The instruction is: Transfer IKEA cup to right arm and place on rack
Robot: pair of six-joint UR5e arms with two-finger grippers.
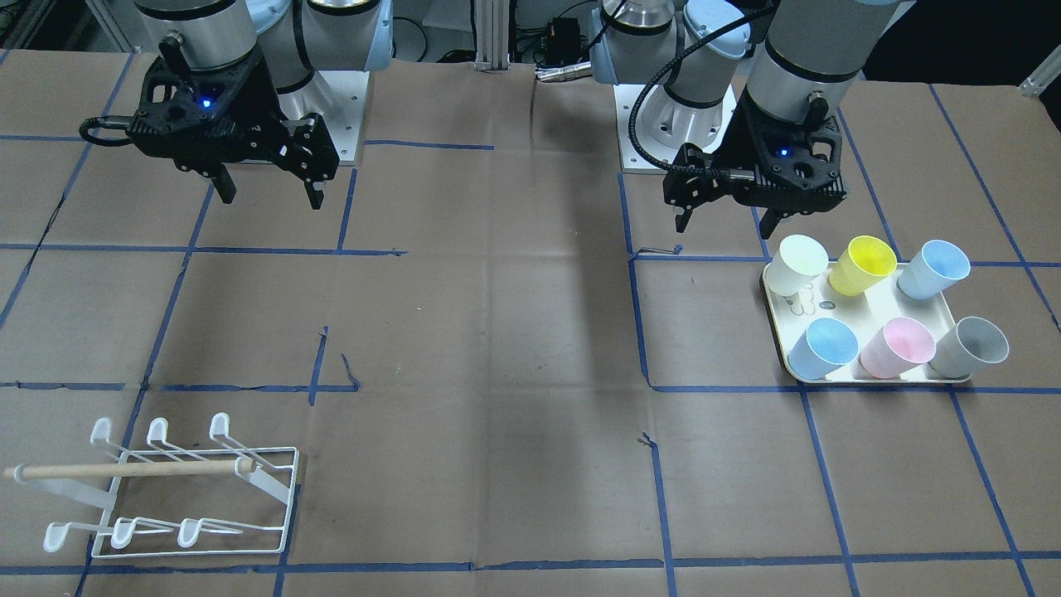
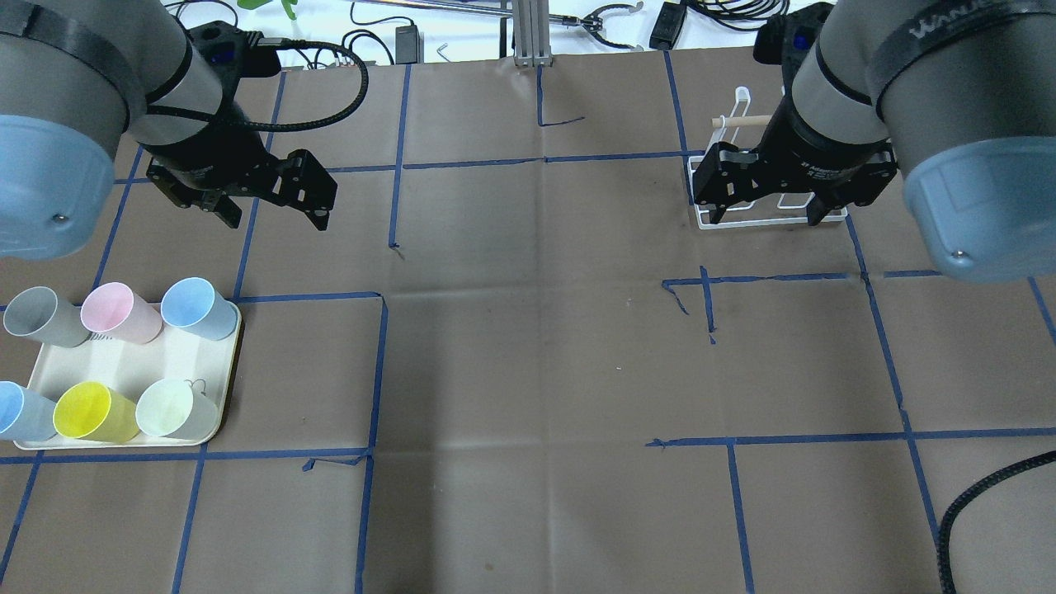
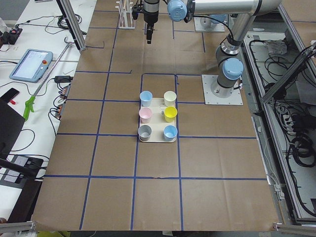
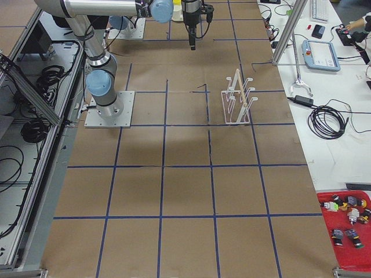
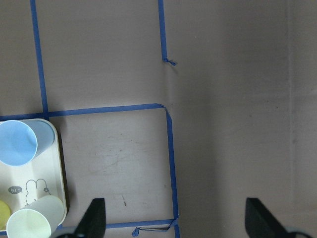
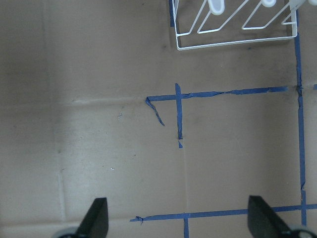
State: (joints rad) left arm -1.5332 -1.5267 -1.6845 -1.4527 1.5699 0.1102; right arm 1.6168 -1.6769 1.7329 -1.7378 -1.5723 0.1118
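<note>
Several IKEA cups stand on a cream tray (image 1: 775,319): white (image 1: 797,264), yellow (image 1: 862,264), light blue (image 1: 932,269), blue (image 1: 822,348), pink (image 1: 897,347) and grey (image 1: 968,347). My left gripper (image 1: 725,225) hangs open and empty just behind the tray, above the table. In the left wrist view a blue cup (image 5: 17,144) and the white cup (image 5: 29,223) show at the left edge. The white wire rack (image 1: 124,470) with its wooden dowel sits at the far corner on my right side. My right gripper (image 2: 763,219) is open, empty, and partly hides the rack (image 2: 734,124).
Brown paper with blue tape lines covers the table. The rack's base (image 6: 233,45) shows at the top of the right wrist view. A teach pendant (image 4: 322,55), cables and a red bin (image 4: 348,231) lie on the side bench beyond the table.
</note>
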